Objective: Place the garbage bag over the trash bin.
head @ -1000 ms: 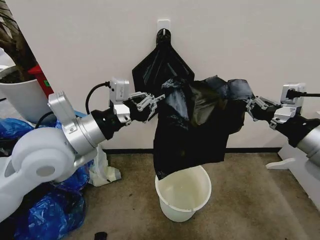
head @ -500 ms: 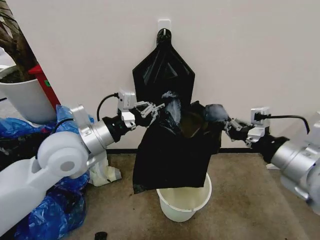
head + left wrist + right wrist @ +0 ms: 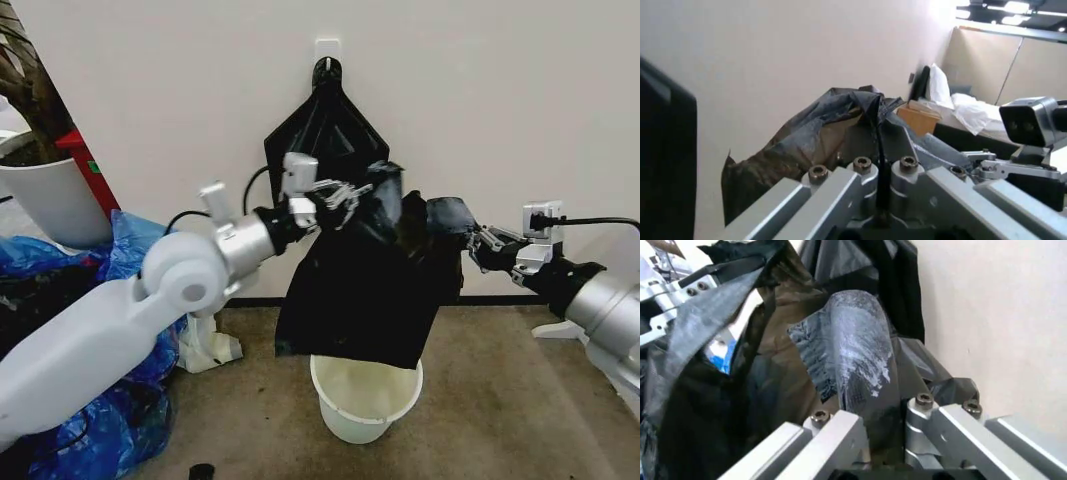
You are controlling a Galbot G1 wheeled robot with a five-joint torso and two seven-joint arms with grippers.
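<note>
So far the garbage bag (image 3: 365, 275) is lifted and spread between the two arms, but it is not on the trash bin (image 3: 367, 398) yet. The left gripper (image 3: 342, 192) has its jaws pinched on one edge of the bag's mouth; its wrist view shows the black film caught in the closed slit between the two metal fingers (image 3: 860, 170). The right gripper (image 3: 481, 243) is clamped on the opposite edge, and its own wrist view shows a crumpled strip of the bag (image 3: 850, 352) running down between its fingers (image 3: 833, 432).

Between the two sets of jaws the mouth sags partly open, and the body of the bag hangs straight down below them. Its bottom hem sits just above the rim of the white bin, which stands on the carpeted floor (image 3: 500, 400), below and between the grippers. A second black bag (image 3: 325, 130) hangs from a wall hook (image 3: 327, 68) behind them.

By my reckoning the picking up and opening are done. What is left is the real fitting: getting the open mouth down around the bin's rim, which nothing here shows as begun.
</note>
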